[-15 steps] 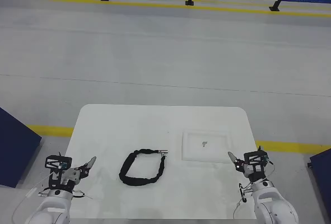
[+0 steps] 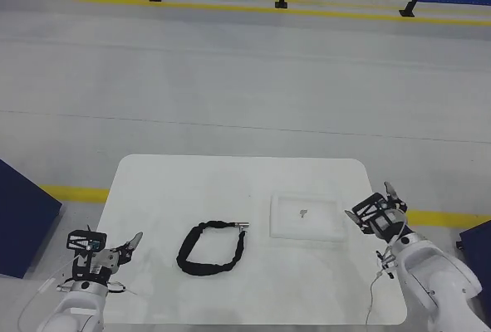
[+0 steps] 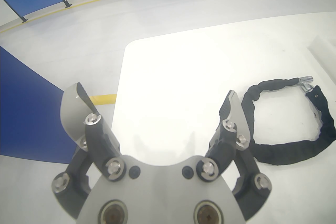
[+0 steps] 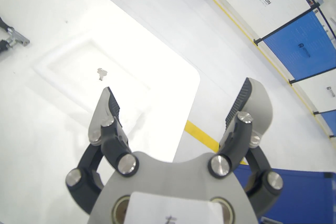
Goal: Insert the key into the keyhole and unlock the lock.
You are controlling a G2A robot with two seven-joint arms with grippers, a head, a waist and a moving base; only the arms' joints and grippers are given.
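From above the arms, the top camera looks down on the whole white tabletop (image 2: 228,178). The wrist cameras ride close behind the left tool (image 3: 155,92) and the right tool (image 4: 177,86), low over the surface; all three views share the metal end of the lock (image 2: 185,245).

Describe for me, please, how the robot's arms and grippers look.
The left arm and right arm have smooth white shells, each with a thin pale cable alongside. The left gripper and right gripper match: grey curved fingers with black ribbed pads, black linkages, silver screws, grey base plate.
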